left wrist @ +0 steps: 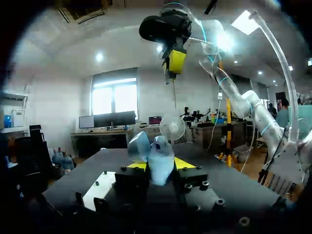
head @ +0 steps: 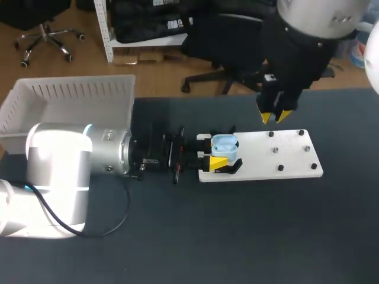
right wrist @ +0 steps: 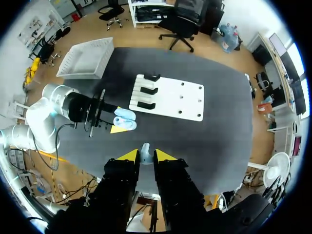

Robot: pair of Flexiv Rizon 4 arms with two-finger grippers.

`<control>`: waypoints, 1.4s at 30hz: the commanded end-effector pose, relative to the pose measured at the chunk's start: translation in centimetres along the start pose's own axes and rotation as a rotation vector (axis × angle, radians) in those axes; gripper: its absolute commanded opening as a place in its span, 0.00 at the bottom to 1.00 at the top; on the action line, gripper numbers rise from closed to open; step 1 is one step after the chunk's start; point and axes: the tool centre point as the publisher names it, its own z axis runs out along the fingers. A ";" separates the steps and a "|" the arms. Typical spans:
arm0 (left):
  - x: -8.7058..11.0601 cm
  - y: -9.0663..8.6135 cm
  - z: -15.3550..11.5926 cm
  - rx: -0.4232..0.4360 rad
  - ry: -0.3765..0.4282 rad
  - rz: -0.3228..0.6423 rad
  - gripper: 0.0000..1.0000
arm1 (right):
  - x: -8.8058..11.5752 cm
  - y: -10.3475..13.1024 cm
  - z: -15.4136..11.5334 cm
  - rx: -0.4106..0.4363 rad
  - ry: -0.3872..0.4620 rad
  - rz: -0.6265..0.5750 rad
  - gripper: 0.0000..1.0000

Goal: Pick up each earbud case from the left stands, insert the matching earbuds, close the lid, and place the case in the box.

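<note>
Dark tabletop. White slatted plastic bin at far-left corner. White flat board mid-table w/ 6 black pegs and 3 black stands on its left end. L gripper clamps 1 pale-blue earbud case, lid open, by board's left end. R gripper raised above board's far edge, pinching 1 pale earbud.

Bright overhead light, glare washing out the left arm, faint shadows on the dark table.

Dark matte surface lies under a white rectangular base plate, which sits flat on it. Six black studs stand upright on the plate's right half, in pairs, well apart.
</note>
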 end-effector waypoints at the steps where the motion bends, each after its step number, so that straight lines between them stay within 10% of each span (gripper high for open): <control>1: 0.1 -0.2 0.1 -0.011 -0.002 0.005 0.00 | -0.1 0.1 0.0 0.003 0.002 0.001 0.00; 17: 0.1 -0.2 0.1 -0.011 -0.002 0.005 0.00 | 0.5 6.9 0.0 0.089 0.032 -0.469 0.00; 42: 0.1 -0.2 0.1 -0.011 -0.002 0.005 0.00 | -0.2 8.5 4.1 0.118 0.067 -0.356 0.00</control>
